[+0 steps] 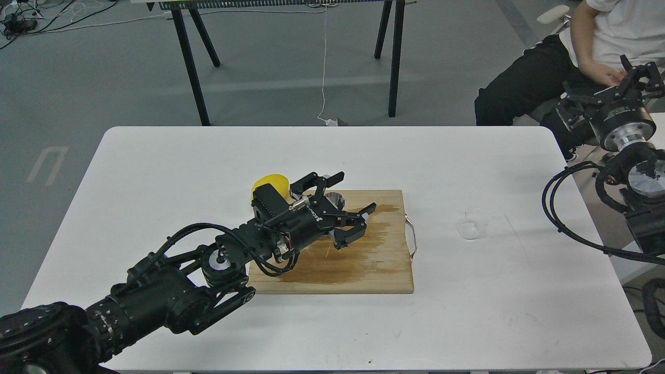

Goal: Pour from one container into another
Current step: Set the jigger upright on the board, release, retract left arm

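The shiny steel jigger (pixel 336 198) stands on the wooden cutting board (pixel 374 270), mostly hidden behind my left gripper (pixel 356 192). That gripper hovers over the board's back left part, open, its two fingers spread wide on either side of the jigger with nothing held. The small clear glass cup (pixel 471 223) rests on the white table to the right of the board, well away from both grippers. My right gripper (pixel 640 67) is raised beyond the table's right edge, open and empty.
A yellow lemon (pixel 266 185) lies at the board's back left corner, partly behind my left arm. A dark wet stain (pixel 376 228) covers the board's middle. A seated person (pixel 597 36) is at the far right, close to my right gripper.
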Action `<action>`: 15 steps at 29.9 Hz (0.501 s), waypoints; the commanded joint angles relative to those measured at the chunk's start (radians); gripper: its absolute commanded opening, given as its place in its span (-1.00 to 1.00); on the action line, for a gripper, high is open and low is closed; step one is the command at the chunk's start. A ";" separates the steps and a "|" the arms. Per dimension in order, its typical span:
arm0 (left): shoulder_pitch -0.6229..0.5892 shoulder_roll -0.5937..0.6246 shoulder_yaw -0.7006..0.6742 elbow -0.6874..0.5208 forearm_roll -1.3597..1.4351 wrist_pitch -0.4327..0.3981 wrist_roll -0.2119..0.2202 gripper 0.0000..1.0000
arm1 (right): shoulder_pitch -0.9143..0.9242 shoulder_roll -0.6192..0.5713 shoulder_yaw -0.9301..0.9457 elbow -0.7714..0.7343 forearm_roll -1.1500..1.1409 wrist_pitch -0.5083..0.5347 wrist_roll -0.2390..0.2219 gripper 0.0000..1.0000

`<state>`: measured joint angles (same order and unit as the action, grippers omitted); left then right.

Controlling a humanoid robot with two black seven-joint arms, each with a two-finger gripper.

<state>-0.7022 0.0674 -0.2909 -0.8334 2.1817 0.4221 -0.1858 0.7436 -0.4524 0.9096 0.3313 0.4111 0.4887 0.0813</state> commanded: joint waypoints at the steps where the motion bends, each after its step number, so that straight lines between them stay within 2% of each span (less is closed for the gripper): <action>1: -0.008 0.048 -0.083 -0.059 0.000 -0.009 -0.006 0.90 | -0.012 -0.011 0.000 0.000 0.000 0.000 0.000 0.99; 4: -0.011 0.100 -0.138 -0.128 -0.020 -0.029 -0.007 0.90 | -0.013 -0.031 0.000 0.000 0.000 0.000 0.000 0.99; 6: -0.014 0.130 -0.183 -0.162 -0.213 -0.064 -0.029 0.90 | -0.013 -0.048 0.000 0.000 0.002 0.000 0.000 0.99; 7: -0.017 0.143 -0.204 -0.170 -0.312 -0.086 -0.052 0.91 | -0.013 -0.055 0.000 0.002 0.000 0.000 0.000 0.99; 11: -0.052 0.163 -0.321 -0.161 -0.801 -0.216 -0.214 0.93 | -0.058 -0.081 0.006 0.034 0.009 0.000 -0.015 0.99; 12: -0.052 0.164 -0.344 -0.158 -0.916 -0.245 -0.243 0.95 | -0.081 -0.083 0.014 0.050 0.015 0.000 -0.017 0.99; 13: -0.052 0.164 -0.367 -0.156 -1.045 -0.276 -0.268 0.97 | -0.107 -0.086 0.020 0.080 0.021 0.000 -0.020 0.99; 15: -0.054 0.166 -0.398 -0.153 -1.278 -0.315 -0.282 0.99 | -0.168 -0.103 0.044 0.168 0.055 0.000 -0.023 0.99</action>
<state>-0.7529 0.2304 -0.6391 -0.9922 1.2911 0.1702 -0.4278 0.6503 -0.5369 0.9269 0.4008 0.4303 0.4887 0.0638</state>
